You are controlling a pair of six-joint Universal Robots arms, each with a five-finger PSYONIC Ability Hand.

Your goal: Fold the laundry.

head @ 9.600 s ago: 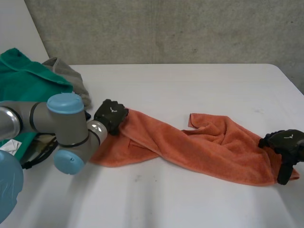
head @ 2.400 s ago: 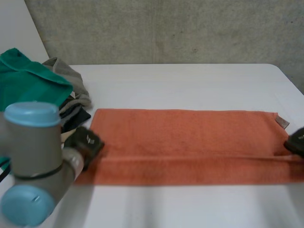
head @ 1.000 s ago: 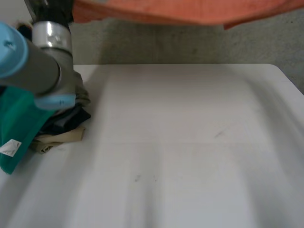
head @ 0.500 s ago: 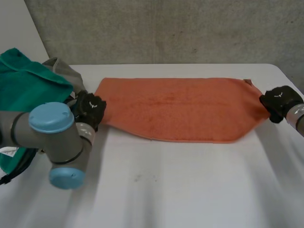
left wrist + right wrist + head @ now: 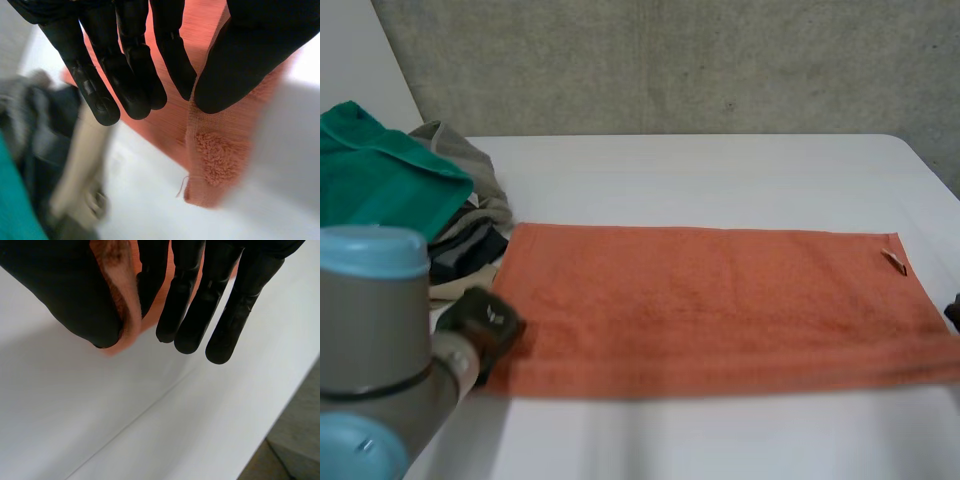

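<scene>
An orange towel (image 5: 720, 300) is spread across the near half of a white table (image 5: 720, 170). Its far edge runs straight from side to side, and its near edge is held a little above the table by the robot's hands. We see bare tabletop all along the far side of the towel, up to the table's back edge, and a narrower bare strip in front of it. At the robot's left, a pile of clothes (image 5: 470, 235) sits just beside the towel's far left corner, topped by a green cloth (image 5: 380, 175) and a grey garment (image 5: 460, 160). The towel's right end reaches almost to the table's right edge, where a small tag (image 5: 893, 261) shows near the far corner.

The tabletop is smooth and plain, and a rough grey concrete wall (image 5: 670, 60) stands behind it.

The left hand (image 5: 480, 322) is at the towel's near left corner. From its wrist we see the corner pinched between straight fingers (image 5: 131, 70) and the thumb (image 5: 250, 55), with the fluffy tip of the cloth curling out past the thumb. The right hand (image 5: 205, 300) is at the towel's near right corner, at the table's right edge. A fold of the orange cloth is caught there between its thumb (image 5: 65, 295) and its straight fingers
</scene>
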